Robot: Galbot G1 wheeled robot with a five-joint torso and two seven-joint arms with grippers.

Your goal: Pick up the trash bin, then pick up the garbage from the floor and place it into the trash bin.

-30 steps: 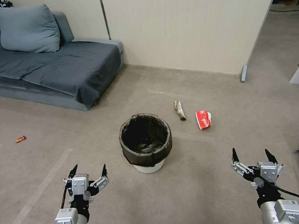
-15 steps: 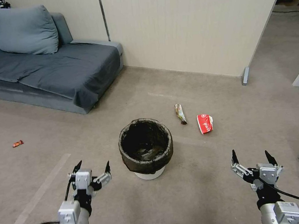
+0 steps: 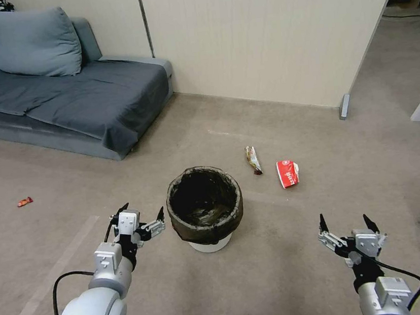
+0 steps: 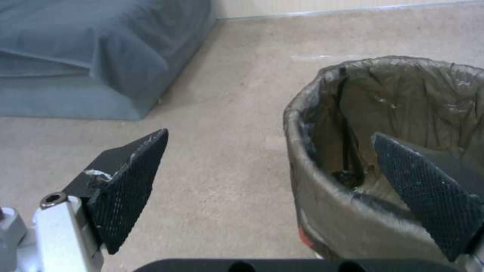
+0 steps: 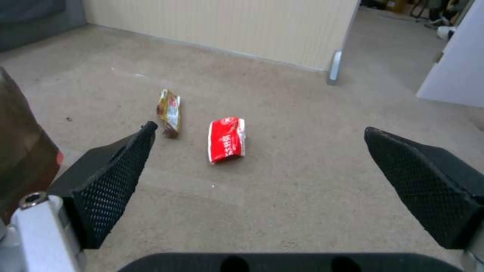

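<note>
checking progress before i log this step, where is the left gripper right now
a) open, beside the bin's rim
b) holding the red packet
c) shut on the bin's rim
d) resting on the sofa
a: the left gripper is open and empty, close beside the trash bin at rim height; in the left wrist view one finger lines up over the bin's opening, the other outside over the floor.

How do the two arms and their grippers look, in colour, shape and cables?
Both arms are silver-grey with rounded joints and black wrist sections; a black cable loops beside each. The left gripper and right gripper have silver-grey blocks and two black pointed fingers; their inner pads carry a fine mesh texture.
</note>
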